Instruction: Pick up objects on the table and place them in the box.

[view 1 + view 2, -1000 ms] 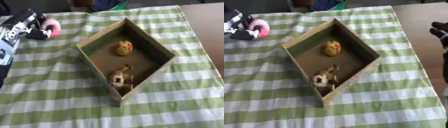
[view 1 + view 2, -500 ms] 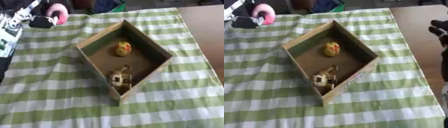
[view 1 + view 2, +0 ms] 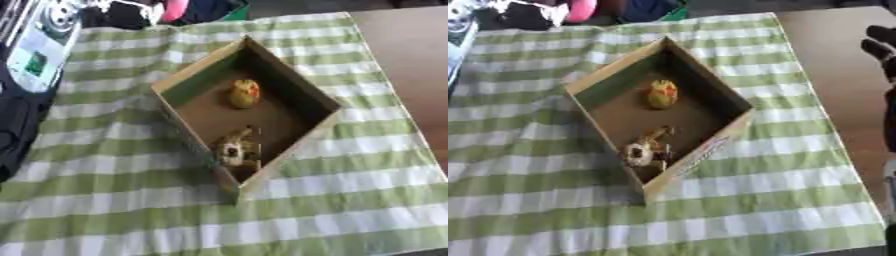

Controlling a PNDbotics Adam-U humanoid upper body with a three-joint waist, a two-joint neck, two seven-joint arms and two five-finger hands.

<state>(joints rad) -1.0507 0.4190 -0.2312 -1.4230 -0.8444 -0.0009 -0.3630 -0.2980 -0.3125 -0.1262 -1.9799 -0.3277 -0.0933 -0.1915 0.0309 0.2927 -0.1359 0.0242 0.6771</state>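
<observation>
Left arm: black and silver, enters along the left edge, reaching up to the far left corner. Left hand [image 3: 131,12]: raised at the top edge, fingers curled round a pink thing [image 3: 173,9]. Right hand [image 3: 881,50]: idle at the right edge of the right eye view, black fingers pointing up, relaxed, holding nothing.

Homely setting; checked tablecloth [image 3: 105,165]
</observation>
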